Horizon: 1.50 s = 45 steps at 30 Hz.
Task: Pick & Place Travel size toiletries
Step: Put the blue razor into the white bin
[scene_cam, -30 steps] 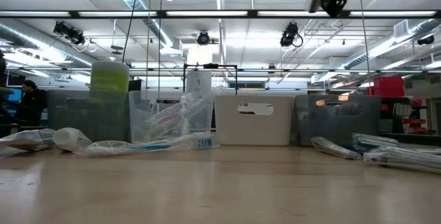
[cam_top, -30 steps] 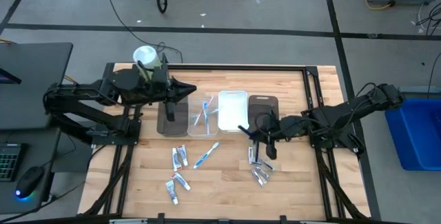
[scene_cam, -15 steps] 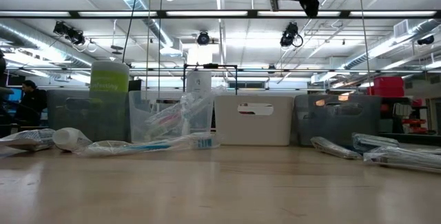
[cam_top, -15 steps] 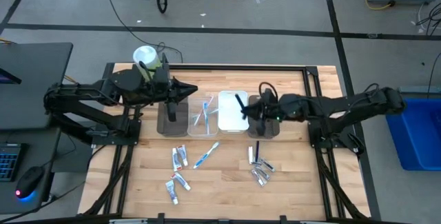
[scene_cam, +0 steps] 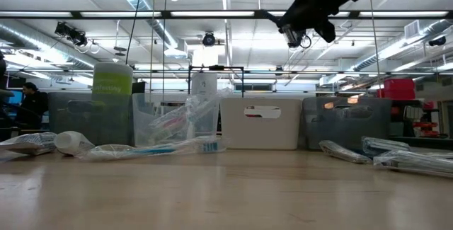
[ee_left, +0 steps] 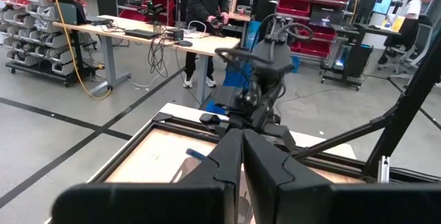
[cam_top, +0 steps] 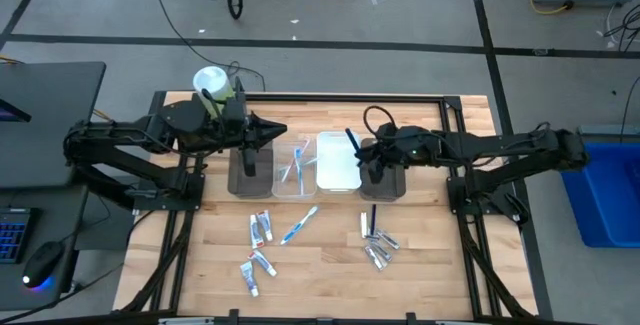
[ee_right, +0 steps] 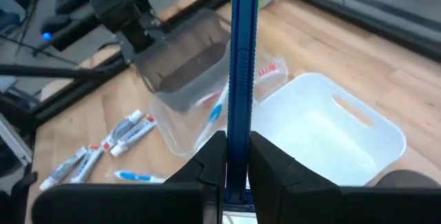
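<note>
While the left gripper (cam_top: pixel 272 132) waits with jaws pressed together over the dark tray (cam_top: pixel 250 171), the right gripper (cam_top: pixel 362 151) hangs above the bench (cam_top: pixel 330 265) by the white tray (cam_top: pixel 338 161), jaws clamped on a blue comb (ee_right: pixel 244 52); other toiletries (cam_top: pixel 375 242) lie loose below.

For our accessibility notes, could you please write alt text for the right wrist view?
The right gripper is shut on a slim blue item, held upright above the white tray. Beyond it stand a clear tray holding toothbrushes and a dark tray, with mini toothpaste tubes on the wooden table.
</note>
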### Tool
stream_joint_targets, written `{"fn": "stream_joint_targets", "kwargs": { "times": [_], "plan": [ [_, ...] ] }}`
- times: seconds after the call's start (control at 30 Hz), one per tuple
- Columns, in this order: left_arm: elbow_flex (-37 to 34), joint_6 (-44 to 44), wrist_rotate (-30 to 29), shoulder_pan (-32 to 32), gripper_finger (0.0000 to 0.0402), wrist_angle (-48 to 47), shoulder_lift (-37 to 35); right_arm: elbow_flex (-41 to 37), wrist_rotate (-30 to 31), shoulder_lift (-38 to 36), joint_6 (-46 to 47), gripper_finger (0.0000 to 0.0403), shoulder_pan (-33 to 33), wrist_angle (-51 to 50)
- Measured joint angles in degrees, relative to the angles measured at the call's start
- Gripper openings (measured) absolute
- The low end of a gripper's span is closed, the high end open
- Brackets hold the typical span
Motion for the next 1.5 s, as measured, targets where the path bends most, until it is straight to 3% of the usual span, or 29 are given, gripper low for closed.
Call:
{"fn": "stream_joint_targets", "kwargs": {
  "times": [0.27,1.5],
  "plan": [
    [0.0,0.0,0.0,0.0,0.0022,0.0,0.0,0.0,-6.2,6.5,-1.4,0.0047,-1.8,3.1],
    [0.0,0.0,-0.1,0.0,0.0022,-0.1,0.0,0.0,-6.0,10.3,-4.5,0.0048,-5.1,2.5]
  ]
}}
